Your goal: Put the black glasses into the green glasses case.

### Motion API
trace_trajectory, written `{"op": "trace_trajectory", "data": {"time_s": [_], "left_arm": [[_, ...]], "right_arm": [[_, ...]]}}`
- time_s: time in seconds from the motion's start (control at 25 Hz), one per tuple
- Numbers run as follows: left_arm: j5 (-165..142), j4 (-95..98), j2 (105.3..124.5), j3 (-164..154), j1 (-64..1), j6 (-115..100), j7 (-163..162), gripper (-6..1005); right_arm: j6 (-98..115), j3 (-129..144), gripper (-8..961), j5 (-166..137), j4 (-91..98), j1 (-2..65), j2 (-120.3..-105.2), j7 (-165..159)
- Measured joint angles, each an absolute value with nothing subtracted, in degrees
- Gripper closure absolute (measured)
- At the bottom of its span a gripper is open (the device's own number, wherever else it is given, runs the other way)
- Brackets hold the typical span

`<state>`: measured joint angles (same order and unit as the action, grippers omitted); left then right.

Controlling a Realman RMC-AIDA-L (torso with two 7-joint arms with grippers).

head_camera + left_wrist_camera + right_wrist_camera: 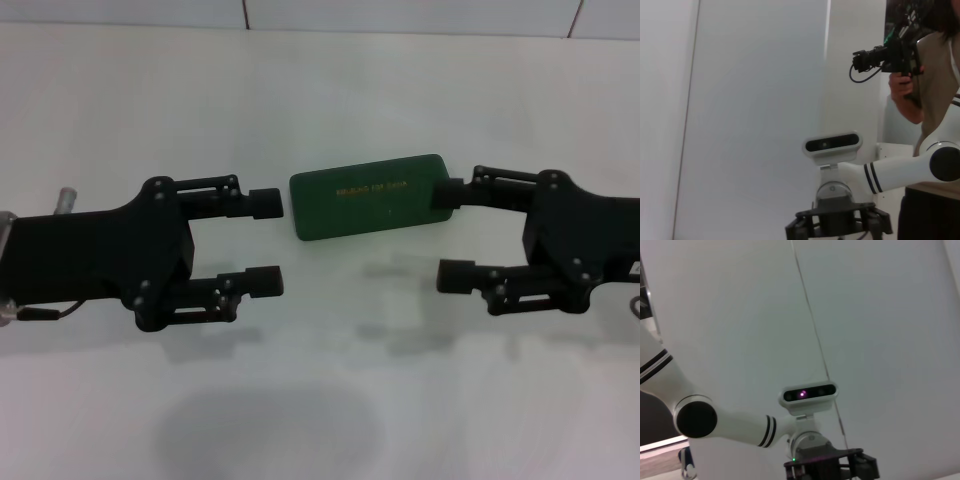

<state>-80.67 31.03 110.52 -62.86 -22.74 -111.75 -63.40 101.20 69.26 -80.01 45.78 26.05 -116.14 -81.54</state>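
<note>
Nearest the head camera a bare stretch of white bench (pixel 300 400) is showing only a soft round shadow, with nothing lying on it. Farther out, the 2 grippers are facing each other across the middle of the bench. The left gripper (pixel 266 241) is reaching in from the robot's left with its 2 fingers spread well apart and gripping nothing. The right gripper (pixel 452 232) is reaching in from the robot's right, fingers likewise apart and empty; its farther finger (pixel 447 194) is overlapping the right-hand end of the green glasses case (pixel 370 195) in the head view, though whether it is touching the case or hovering over it I cannot tell. The case is lying flat between and slightly beyond the 2 grippers, lid down and closed, gold lettering facing up, long side running across the bench at a slight tilt. The black glasses are not showing anywhere in the 3 views, on the bench or in either gripper. Judgement: either the glasses are already sitting inside the closed case and the task is finishing, or nothing has started and the case is not yet opened; these pictures are not settling which. Both wrist views are pointing at a white wall and at the opposite arm, adding nothing about the case.
</note>
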Motion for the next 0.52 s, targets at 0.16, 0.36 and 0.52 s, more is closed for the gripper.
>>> {"op": "trace_trajectory", "data": {"time_s": [0.16,0.36,0.52], "left_arm": [[-81.6,31.0,110.62,-62.2,-22.7,-111.8,-63.5,335],[-81.8,30.2,110.72,-61.0,-23.2,-111.8,-64.3,335],[-82.1,30.0,110.80,-60.7,-23.2,-111.8,-64.0,335]], "right_arm": [[100.9,70.6,155,-79.5,45.6,26.2,-116.19,-81.5],[100.9,71.2,124,-79.3,44.6,26.4,-116.19,-81.6],[101.1,71.3,124,-79.2,44.5,26.4,-116.19,-81.6]]}}
